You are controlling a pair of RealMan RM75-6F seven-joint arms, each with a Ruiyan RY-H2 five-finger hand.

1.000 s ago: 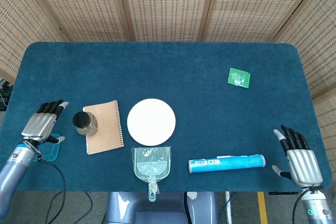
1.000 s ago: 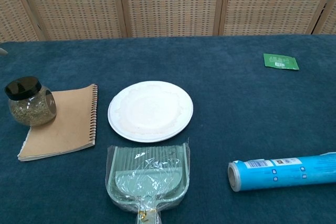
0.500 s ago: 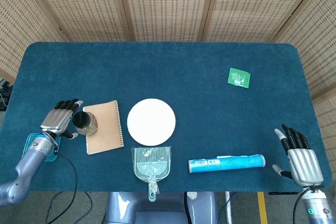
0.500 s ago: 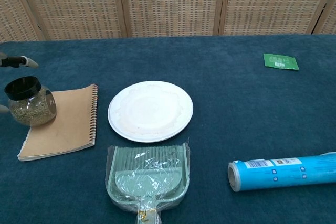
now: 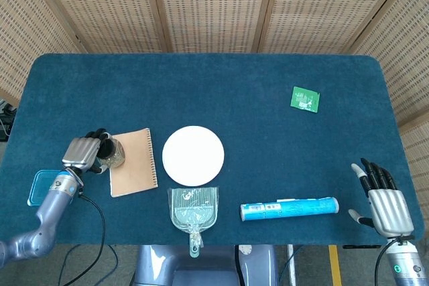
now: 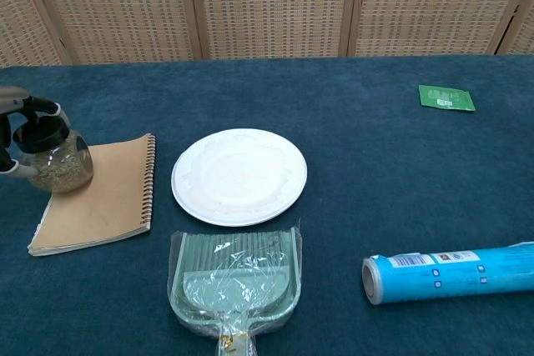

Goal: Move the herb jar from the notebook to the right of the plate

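The herb jar [image 5: 112,157], round glass with a black lid, stands on the left edge of the tan spiral notebook [image 5: 134,162]. My left hand [image 5: 84,152] holds it from the left, fingers curled over the lid and the thumb below. In the chest view the jar [image 6: 60,164] leans slightly, my left hand [image 6: 18,118] wraps its lid at the frame's left edge, and the notebook [image 6: 100,198] lies beneath. The white plate [image 5: 193,155] [image 6: 239,175] sits just right of the notebook. My right hand [image 5: 383,200] rests open near the table's front right corner, holding nothing.
A pale green dustpan in clear plastic wrap [image 5: 194,209] [image 6: 235,285] lies in front of the plate. A blue tube [image 5: 289,207] [image 6: 450,273] lies at the front right. A green packet [image 5: 305,98] [image 6: 446,97] sits far right. A blue lid [image 5: 39,187] lies by my left forearm.
My left hand has moved right from the blue lid to the jar and curled its fingers around it. The jar now leans slightly. The right hand has stayed put.
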